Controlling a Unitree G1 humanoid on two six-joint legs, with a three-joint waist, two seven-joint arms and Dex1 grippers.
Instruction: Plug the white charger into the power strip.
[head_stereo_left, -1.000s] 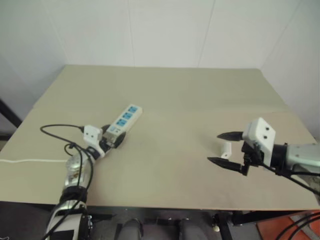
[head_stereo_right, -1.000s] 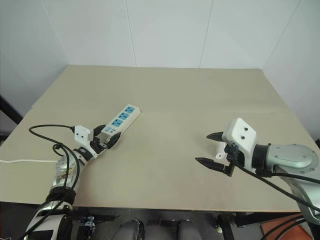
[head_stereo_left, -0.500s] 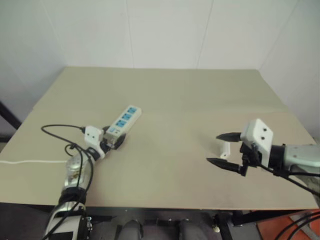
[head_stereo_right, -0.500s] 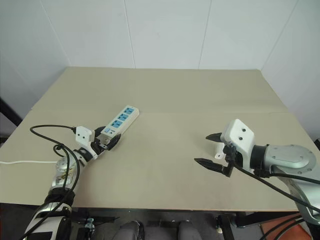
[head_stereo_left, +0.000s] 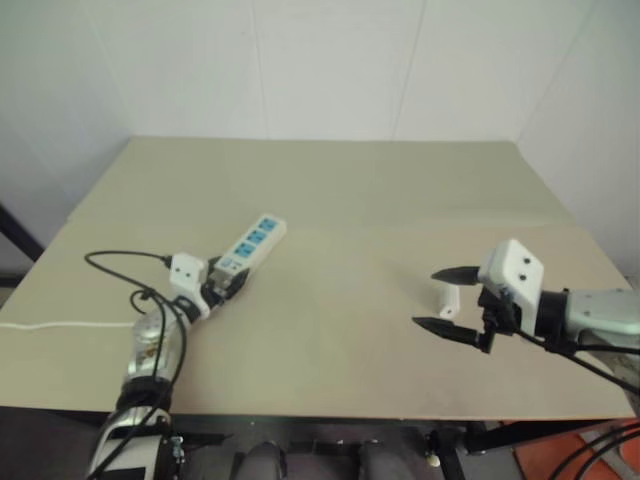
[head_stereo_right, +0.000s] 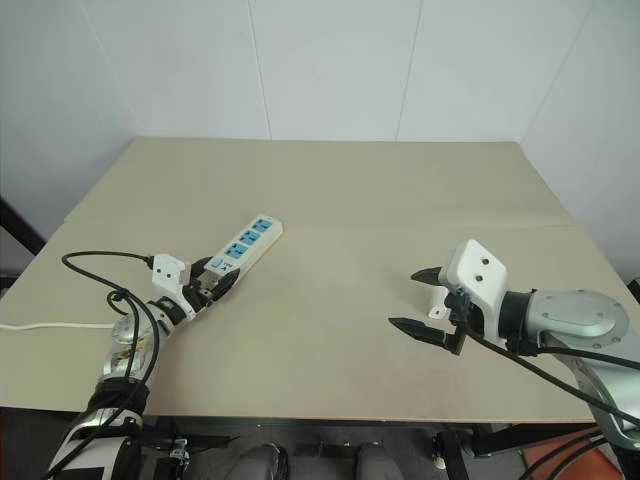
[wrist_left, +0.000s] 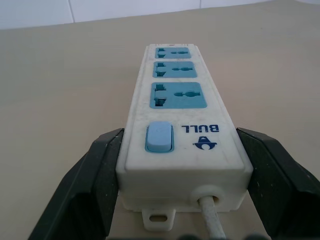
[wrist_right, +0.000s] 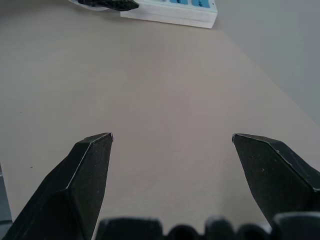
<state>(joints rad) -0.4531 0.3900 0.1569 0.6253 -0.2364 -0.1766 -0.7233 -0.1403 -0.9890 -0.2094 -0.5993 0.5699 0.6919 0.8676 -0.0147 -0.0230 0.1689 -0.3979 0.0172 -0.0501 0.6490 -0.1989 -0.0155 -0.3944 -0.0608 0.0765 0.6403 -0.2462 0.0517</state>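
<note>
White walls meet behind a plain beige table (head_stereo_right: 360, 200) that fills the robot's view. Nearest on the right, the right arm reaches in from the table's edge, angled toward the middle and tilted slightly down; the right gripper (head_stereo_right: 418, 300) hangs above the surface with its two black fingers spread wide and nothing between them. Just beyond those fingers, the white charger (head_stereo_left: 449, 299) stands on the tabletop, untouched. On the left, the left arm extends forward low over the table, and the left gripper (wrist_left: 176, 165) is pinched on the switch end of the power strip (wrist_left: 177, 120), one black finger pressed against each long side. From there the strip runs diagonally away toward the table's centre, its thin cord (head_stereo_right: 45, 324) trailing off the left edge.
</note>
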